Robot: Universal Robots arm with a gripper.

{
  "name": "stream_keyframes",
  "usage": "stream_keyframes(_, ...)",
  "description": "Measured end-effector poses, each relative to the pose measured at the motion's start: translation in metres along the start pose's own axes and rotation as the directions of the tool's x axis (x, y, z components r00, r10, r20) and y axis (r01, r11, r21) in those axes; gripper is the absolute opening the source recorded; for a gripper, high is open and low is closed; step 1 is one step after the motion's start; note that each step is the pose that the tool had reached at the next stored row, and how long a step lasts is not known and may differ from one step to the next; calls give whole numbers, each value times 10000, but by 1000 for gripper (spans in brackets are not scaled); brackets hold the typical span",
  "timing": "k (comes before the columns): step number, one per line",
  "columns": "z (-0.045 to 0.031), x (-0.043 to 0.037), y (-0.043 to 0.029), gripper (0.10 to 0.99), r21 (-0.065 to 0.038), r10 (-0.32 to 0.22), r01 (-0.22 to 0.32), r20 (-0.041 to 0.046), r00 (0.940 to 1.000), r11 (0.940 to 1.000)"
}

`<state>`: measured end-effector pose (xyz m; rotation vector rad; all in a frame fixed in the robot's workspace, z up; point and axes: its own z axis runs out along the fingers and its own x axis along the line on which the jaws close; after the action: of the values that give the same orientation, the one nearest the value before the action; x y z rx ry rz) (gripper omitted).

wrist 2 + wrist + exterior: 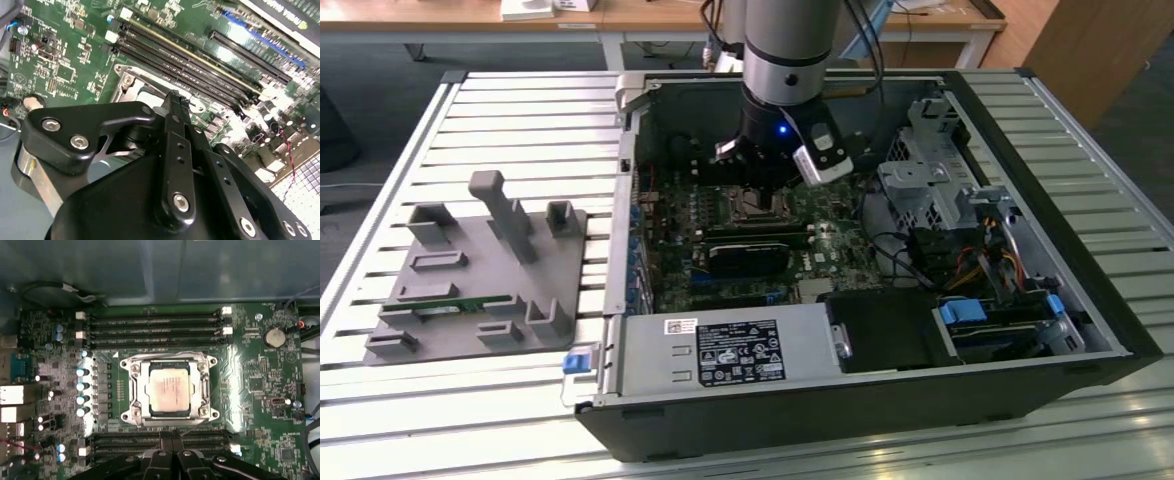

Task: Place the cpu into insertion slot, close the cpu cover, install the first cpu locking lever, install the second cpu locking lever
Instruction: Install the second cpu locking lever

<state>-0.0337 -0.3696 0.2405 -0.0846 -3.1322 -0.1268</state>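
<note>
Black gripper fingers (172,115) stood pressed together with nothing between them, the gripper (171,440) hanging just above the motherboard (260,390) beside the insertion slot (170,386), inside the open computer case (854,410) in the exterior view. Within that slot the cpu (169,388) lay flat, its silver-grey face showing through the cut-out of the cpu cover (136,390), which lay down around it. Long memory slots (155,325) ran along both sides of the socket, and a grey parts fixture (480,270) sat on the slatted table (400,150) toward the exterior view's left.
</note>
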Motion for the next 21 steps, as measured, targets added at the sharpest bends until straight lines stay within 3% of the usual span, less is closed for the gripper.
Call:
stream_keyframes(4, 0, 33, -27, 106, -286, 3, -3, -16, 10000, 9996)
stream_keyframes(11, 8, 50, -88, 106, -307, 4, -4, -16, 10000, 9995)
stream_keyframes(14, 18, 110, -117, 106, -327, 1, -2, -17, 10000, 9995)
stream_keyframes(21, 103, 125, -125, 106, -327, 2, -3, -18, 10000, 9995)
